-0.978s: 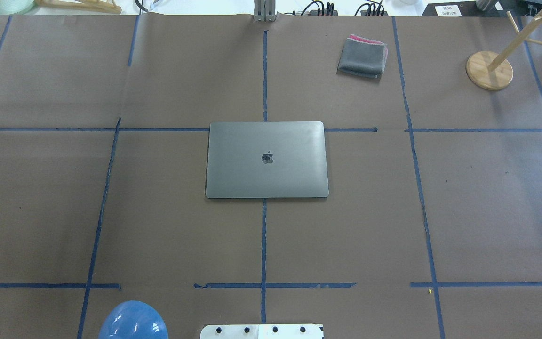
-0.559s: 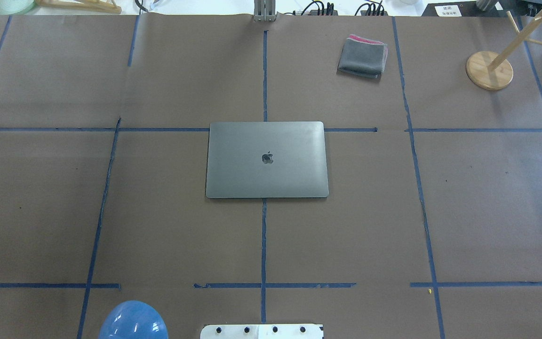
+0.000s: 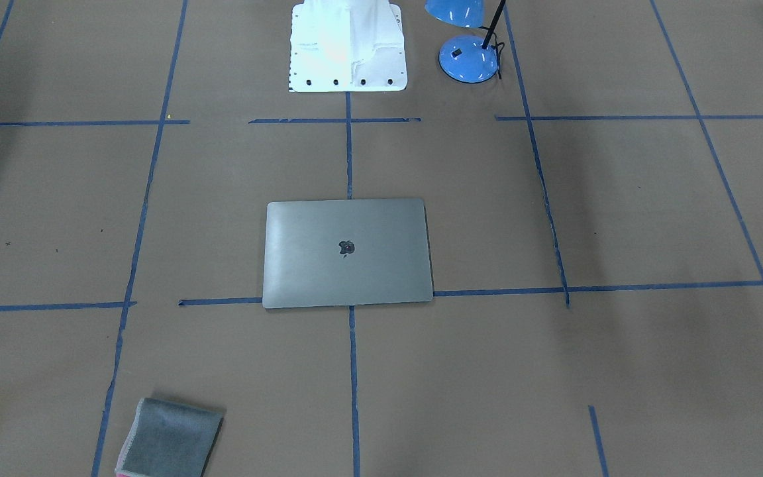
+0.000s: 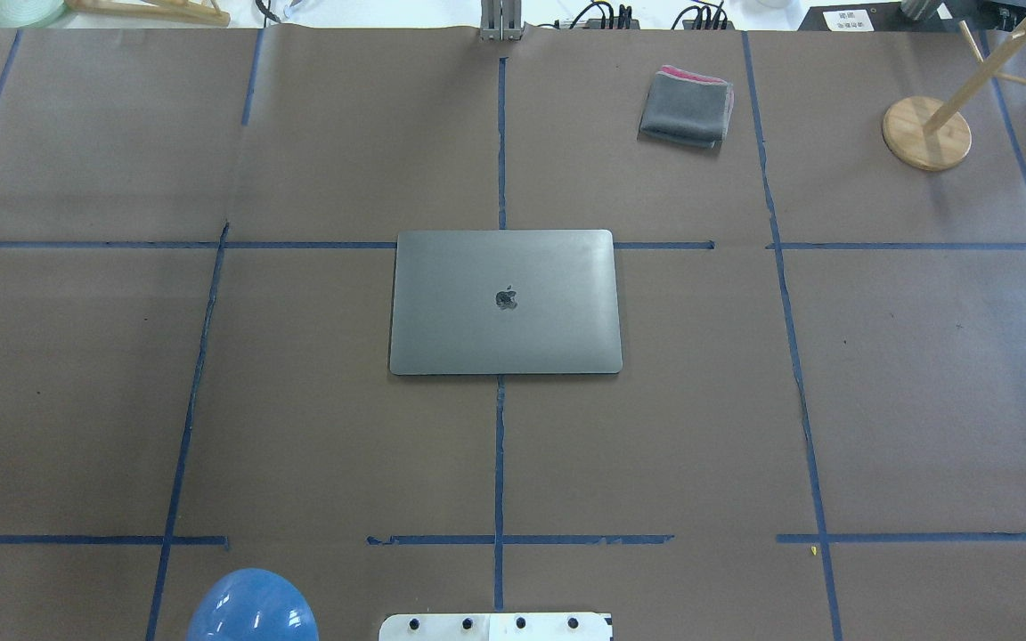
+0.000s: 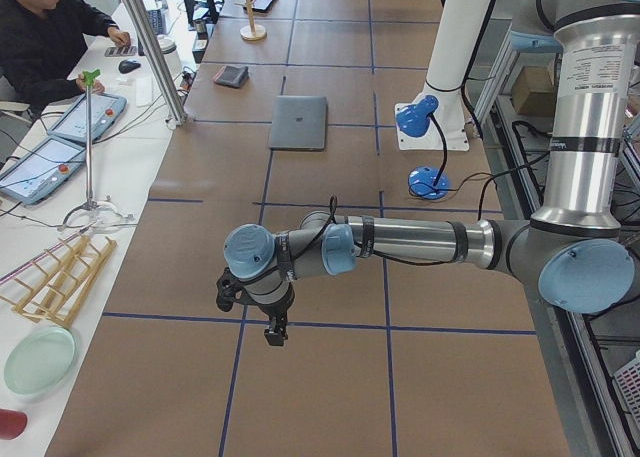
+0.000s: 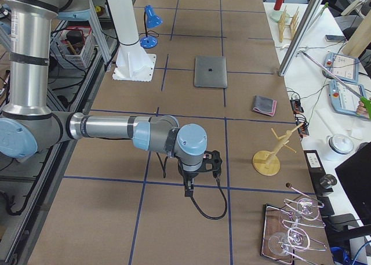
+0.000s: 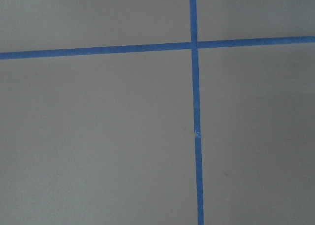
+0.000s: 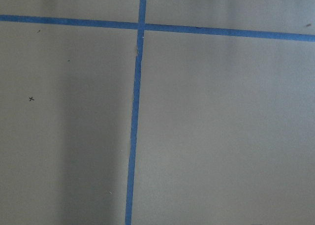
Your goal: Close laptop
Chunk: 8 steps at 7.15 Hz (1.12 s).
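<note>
Still closed, laptop (image 4: 505, 303) flat, unmoved, lid down

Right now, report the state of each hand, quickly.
Left hand: cannot tell open or closed; seen only from the side, far from the laptop.
Right hand: cannot tell either; seen only from the side, also far from the laptop.

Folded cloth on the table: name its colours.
The folded cloth is grey with a pink edge, clearest in the overhead exterior view.
</note>
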Available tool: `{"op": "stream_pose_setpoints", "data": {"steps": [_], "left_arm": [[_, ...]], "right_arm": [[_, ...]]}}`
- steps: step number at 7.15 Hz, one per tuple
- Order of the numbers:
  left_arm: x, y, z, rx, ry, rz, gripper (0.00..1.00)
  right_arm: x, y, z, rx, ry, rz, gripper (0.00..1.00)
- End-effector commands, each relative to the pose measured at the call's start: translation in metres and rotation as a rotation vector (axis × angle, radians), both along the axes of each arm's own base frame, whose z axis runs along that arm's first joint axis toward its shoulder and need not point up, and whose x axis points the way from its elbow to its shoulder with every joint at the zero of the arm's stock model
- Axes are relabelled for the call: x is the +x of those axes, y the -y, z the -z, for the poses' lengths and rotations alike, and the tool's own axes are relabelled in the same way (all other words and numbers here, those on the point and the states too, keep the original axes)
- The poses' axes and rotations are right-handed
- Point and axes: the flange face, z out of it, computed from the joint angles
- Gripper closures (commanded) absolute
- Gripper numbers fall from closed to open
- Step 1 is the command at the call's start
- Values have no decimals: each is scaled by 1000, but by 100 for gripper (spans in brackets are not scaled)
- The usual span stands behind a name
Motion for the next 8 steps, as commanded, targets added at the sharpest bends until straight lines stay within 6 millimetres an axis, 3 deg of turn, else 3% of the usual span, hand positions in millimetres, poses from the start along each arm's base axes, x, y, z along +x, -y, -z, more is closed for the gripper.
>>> {"op": "stream_pose_setpoints", "data": {"steps": [1,8], "left_arm": [[0,-1,1,2,0,1,0],[1,1,-2,-4,0,0,0]], "right_arm": [[0,-1,-1,-9,1,-1,0],[-3,-5,-5,-28,17,-10,0]]}}
